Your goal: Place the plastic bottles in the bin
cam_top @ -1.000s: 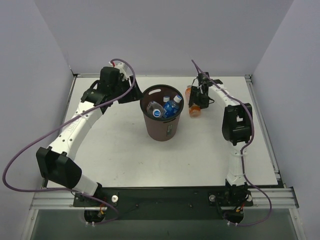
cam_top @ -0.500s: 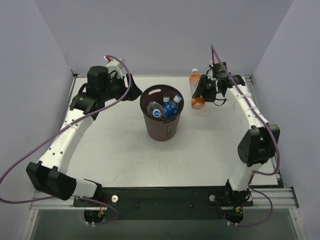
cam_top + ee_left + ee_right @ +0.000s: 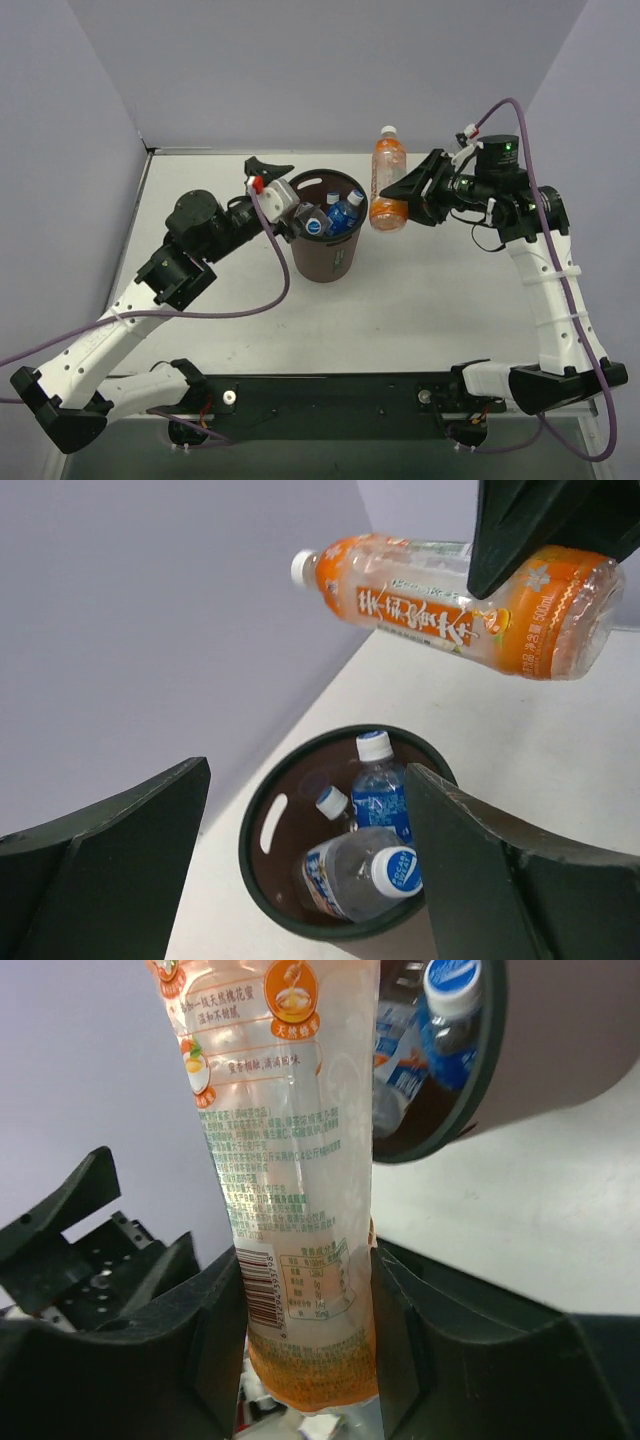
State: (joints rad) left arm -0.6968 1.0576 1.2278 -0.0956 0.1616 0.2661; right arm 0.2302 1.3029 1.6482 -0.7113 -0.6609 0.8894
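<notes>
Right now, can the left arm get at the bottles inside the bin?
Probably yes: the open left tool hangs at the bin's open mouth, and the orange bottle in the right tool sits off to the side.

We see the left arm (image 3: 100, 335) and right arm (image 3: 545, 290), white-linked, black-jointed, with purple cables (image 3: 287, 265) above the black base rail (image 3: 330, 385).

One orange bottle (image 3: 388, 165), three clear bottles (image 3: 350, 875), one bin (image 3: 322, 262), two arms: left arm (image 3: 165, 275), right arm (image 3: 545, 280).
</notes>
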